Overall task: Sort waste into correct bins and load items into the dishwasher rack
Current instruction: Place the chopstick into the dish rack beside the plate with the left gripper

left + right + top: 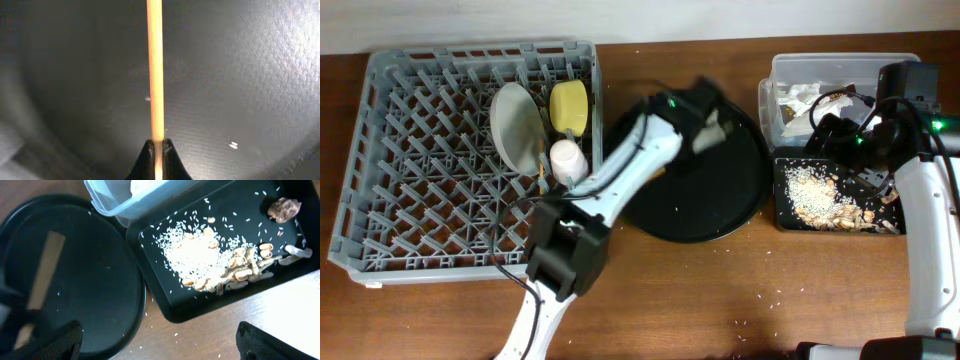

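1 thin wooden chopstick (pixel 155 75), clenched by left gripper (pixel 157 150).
Round black tray (pixel 250 75) beneath; right gripper (pixel 162 342) spread wide.

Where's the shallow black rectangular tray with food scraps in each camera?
Overhead: the shallow black rectangular tray at right, below the clear plastic tub.
Left wrist: not in view.
Right wrist: upper centre and right.
Shared landmark: the large round black tray, behind the thin wooden chopstick in the left wrist view.
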Robot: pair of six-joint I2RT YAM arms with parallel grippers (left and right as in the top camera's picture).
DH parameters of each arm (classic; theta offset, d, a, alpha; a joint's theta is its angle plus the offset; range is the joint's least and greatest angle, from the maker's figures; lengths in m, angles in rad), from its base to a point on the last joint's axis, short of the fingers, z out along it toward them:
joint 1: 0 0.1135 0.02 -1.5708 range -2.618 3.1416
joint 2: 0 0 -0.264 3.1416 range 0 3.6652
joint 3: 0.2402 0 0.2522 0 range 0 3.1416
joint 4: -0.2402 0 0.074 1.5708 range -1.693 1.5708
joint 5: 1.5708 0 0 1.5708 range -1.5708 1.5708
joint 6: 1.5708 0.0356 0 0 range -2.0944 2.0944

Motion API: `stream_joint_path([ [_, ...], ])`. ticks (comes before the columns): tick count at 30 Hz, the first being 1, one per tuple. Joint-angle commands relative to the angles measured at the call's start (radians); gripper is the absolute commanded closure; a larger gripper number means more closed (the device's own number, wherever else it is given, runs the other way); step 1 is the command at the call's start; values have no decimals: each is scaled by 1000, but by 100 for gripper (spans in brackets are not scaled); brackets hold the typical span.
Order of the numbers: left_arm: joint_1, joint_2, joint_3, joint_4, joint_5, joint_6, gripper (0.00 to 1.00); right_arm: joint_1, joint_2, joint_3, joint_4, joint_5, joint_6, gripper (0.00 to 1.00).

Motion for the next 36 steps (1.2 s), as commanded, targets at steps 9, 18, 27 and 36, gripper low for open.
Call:
stream_joint_path([
  [9, 272, -70, 696, -495, -121, -509, 100, -5, 2, 10, 1, 9, 0, 1],
  [18, 409, -106, 172, -470, -306, -621, 100, -5, 2, 10, 1, 9, 0, 1],
  [27, 465, -105, 22, -340, -324, -525, 73, -5, 2, 10, 1, 9, 0, 2],
  [36, 470, -137, 136, -435, -208, -477, 41, -5, 2, 10, 1, 9, 0, 2],
])
